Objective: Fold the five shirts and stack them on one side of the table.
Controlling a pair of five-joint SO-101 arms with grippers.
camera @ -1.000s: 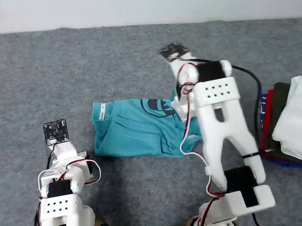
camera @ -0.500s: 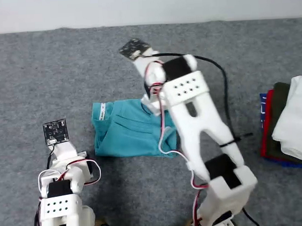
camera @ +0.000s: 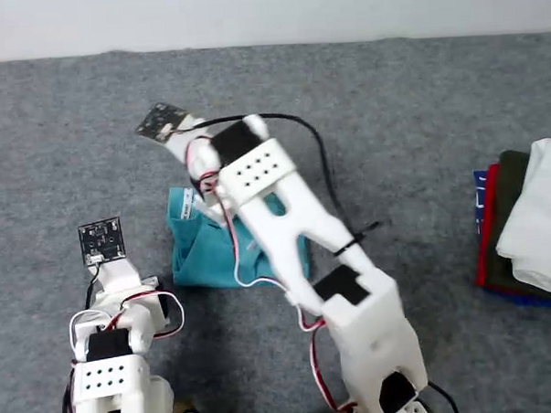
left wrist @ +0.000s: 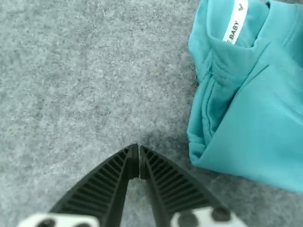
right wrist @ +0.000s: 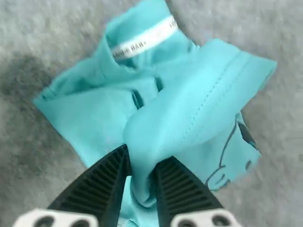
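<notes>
Grey table (camera: 418,118); outstretched right tool (right wrist: 142,156) clamped on teal shirt (right wrist: 189,109); left tool (left wrist: 138,153) together, retracted.

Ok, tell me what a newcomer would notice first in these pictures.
The teal shirt in the middle of the grey table draws the eye, with the right gripper shut on a lifted fold of it near the collar end. At the table's right edge sits a stack of folded shirts, white on top. The left gripper is shut over bare table beside the teal shirt.
</notes>
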